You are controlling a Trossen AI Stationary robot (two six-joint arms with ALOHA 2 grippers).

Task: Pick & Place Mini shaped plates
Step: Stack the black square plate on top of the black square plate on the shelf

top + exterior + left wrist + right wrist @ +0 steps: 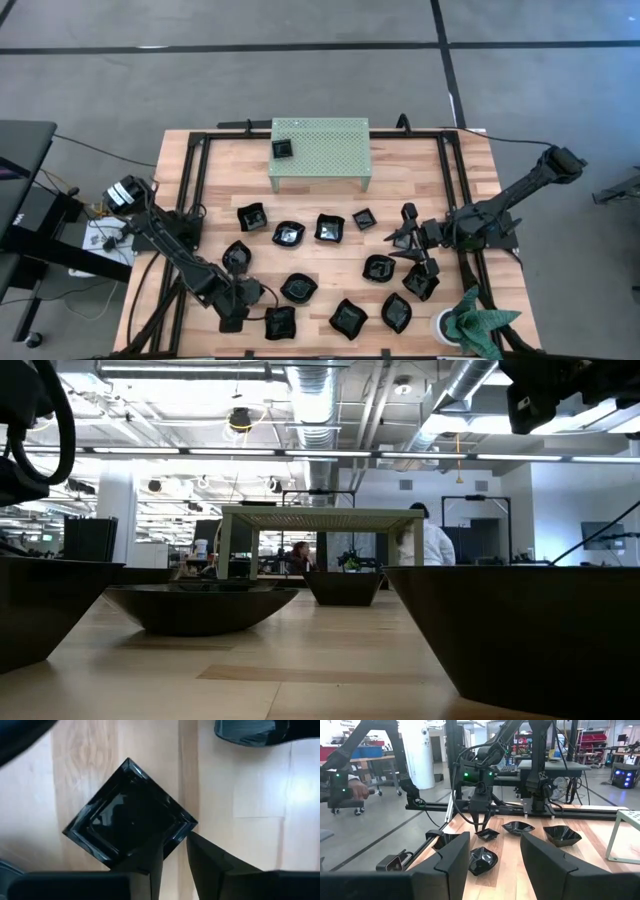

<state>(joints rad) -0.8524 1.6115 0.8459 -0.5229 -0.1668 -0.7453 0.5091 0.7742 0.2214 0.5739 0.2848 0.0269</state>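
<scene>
Several glossy black mini shaped plates lie across the wooden table (330, 200), and one small one (283, 149) sits on the pale green perforated stand (320, 150). My left gripper (244, 300) points down at a square plate (127, 812) that lies flat near the table's front left. It is open, with one finger inside the plate and the other outside its rim. The right wrist view shows that gripper (480, 826) over the same plate (487, 834). My right gripper (405, 245) hangs level above the plates at the right, open (495, 840) with nothing between its fingers. My left gripper comes from above, slanting, with its fingers on either side of the square plate's rim (176, 840) next to one corner. One finger (150, 857) is over the plate's hollow and the other (210, 862) over the wood. Whether either touches the rim, I cannot tell.
Another plate (250, 730) lies close beyond the square one. Black frame rails (195, 190) run along both sides of the table. A white pot with a green plant (470, 322) stands at the front right corner. In the low view, plates (190, 605) stand close in front.
</scene>
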